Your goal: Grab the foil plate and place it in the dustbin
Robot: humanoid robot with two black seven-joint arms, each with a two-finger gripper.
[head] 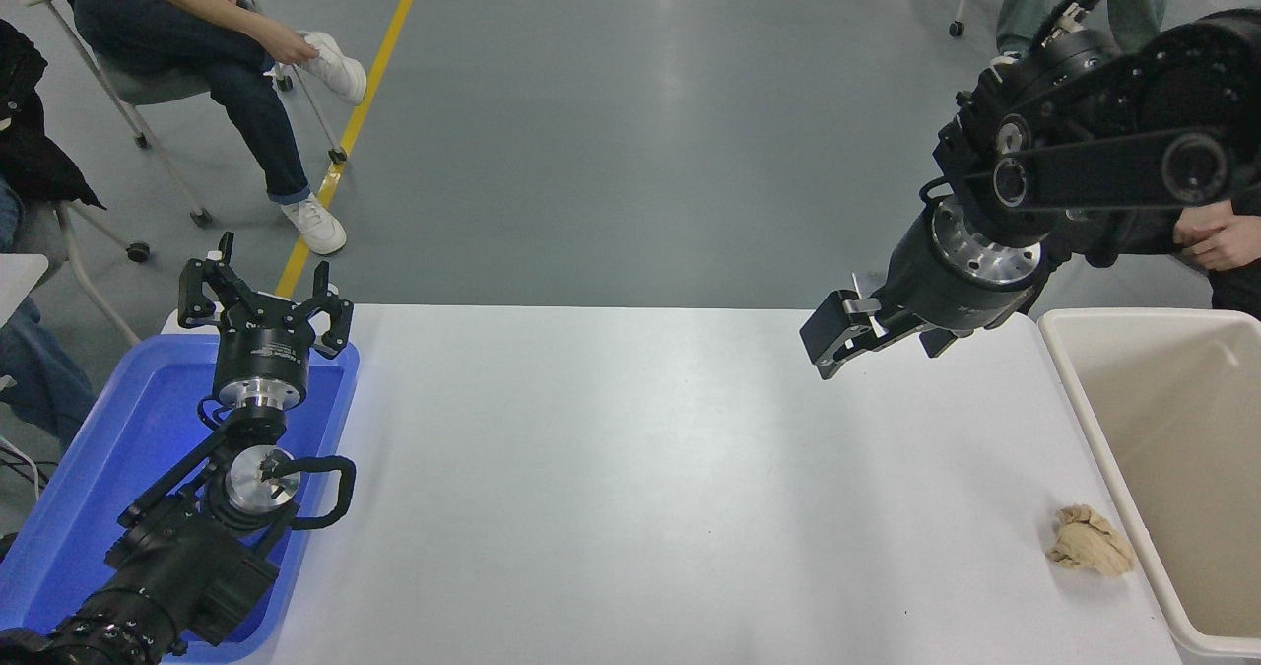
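The foil plate shows nowhere in the head view. The dustbin [1069, 374] is the big cream bin at the table's right edge, and the part of its inside that shows holds no foil. My right gripper [832, 338] hangs above the table's far right part, left of the dustbin, pointing down and to the left. Nothing shows in it. My left gripper [264, 296] is parked open over the blue tray at the lower left.
A blue tray [118, 429] lies at the table's left edge under the left arm. A crumpled tan paper wad [1089, 542] lies on the table beside the dustbin. People sit at the far left and far right, and one hand [1212, 236] is behind my right arm.
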